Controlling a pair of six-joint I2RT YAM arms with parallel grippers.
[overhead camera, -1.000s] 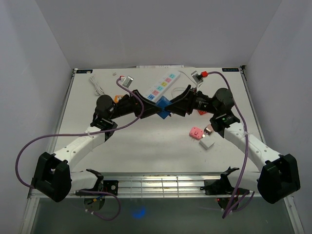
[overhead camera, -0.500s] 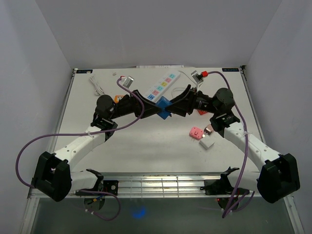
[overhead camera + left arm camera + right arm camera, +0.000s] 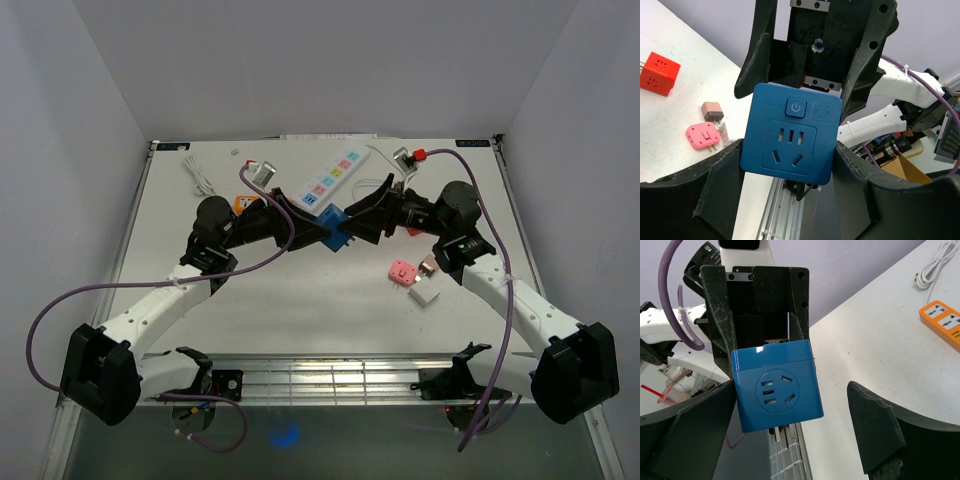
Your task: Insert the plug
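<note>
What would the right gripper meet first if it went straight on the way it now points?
Probably the blue socket cube, held by the left gripper, which sits directly ahead between the open fingers of the right gripper; how near is hard to judge.

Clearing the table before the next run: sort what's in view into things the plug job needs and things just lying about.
For the job:
blue socket cube, held in the left gripper
white power strip, likely where it goes

Lying about:
pink plug
white adapter
orange socket strip
white cable
red cube
</note>
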